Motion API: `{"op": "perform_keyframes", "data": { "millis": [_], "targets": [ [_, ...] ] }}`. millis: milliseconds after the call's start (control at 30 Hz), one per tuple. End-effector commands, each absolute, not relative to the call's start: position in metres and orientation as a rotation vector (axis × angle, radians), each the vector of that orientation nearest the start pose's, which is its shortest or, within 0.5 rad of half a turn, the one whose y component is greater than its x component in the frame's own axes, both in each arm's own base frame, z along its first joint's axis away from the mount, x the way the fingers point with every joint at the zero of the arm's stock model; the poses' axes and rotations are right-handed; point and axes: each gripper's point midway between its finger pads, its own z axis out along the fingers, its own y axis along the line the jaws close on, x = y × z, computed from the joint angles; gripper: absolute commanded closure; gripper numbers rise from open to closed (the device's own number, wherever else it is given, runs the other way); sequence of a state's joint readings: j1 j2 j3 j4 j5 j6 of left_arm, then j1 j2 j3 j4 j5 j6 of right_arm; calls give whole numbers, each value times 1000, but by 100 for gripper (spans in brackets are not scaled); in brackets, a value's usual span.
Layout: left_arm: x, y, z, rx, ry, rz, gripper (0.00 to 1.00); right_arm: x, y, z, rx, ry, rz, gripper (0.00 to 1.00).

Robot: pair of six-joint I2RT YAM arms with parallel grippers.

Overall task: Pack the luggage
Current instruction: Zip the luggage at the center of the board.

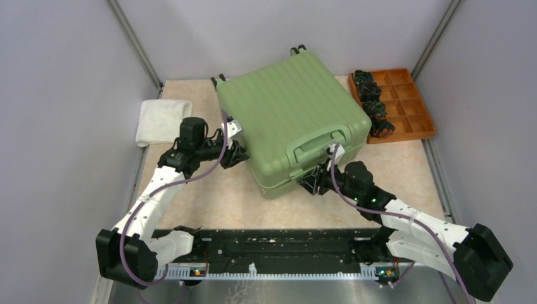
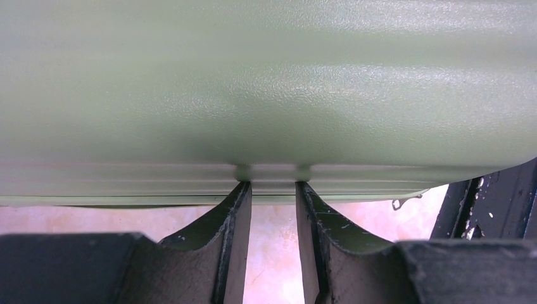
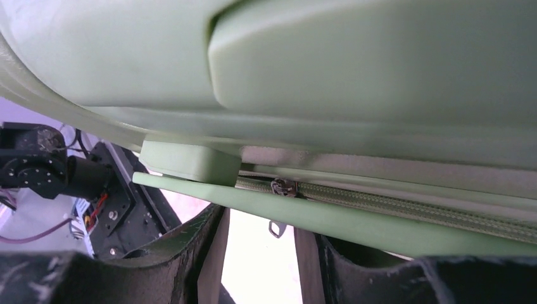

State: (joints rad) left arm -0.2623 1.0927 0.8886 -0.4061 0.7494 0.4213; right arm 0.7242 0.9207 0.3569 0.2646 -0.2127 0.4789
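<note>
Luggage (image 1: 291, 120), a light-green hard-shell suitcase, lies flat with its lid down at the table's centre, reaching toward 12 o'clock. An orange compartment tray (image 1: 415, 111) sits at 2 o'clock and a folded white towel (image 1: 161, 120) at 9. At the case's 8 o'clock side the left gripper (image 2: 273, 187) sets parted, empty fingertips against the shell seam. At 5 o'clock the right gripper (image 3: 259, 221) stands parted, the zipper pull (image 3: 276, 228) dangling unpinched in its gap. Packing looks done; zipping apparently remains.
</note>
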Motion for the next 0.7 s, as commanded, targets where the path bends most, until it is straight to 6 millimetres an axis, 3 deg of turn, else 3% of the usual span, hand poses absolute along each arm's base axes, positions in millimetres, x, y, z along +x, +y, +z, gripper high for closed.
{"op": "perform_keyframes", "data": {
  "millis": [0,133,333,667],
  "targets": [
    [267,-193,236,1115,1641,-736,62,189,253,113,-308,2033,1098,57],
    [268,-194,238,1114,1641,-735,62,186,239,109,-234,1984,1085,52],
    [270,-194,242,1110,1640,-732,62,193,223,118,-190,1913,1015,52],
    [271,-194,242,1111,1640,-732,62,202,242,132,-193,1797,1119,55]
  ]
}}
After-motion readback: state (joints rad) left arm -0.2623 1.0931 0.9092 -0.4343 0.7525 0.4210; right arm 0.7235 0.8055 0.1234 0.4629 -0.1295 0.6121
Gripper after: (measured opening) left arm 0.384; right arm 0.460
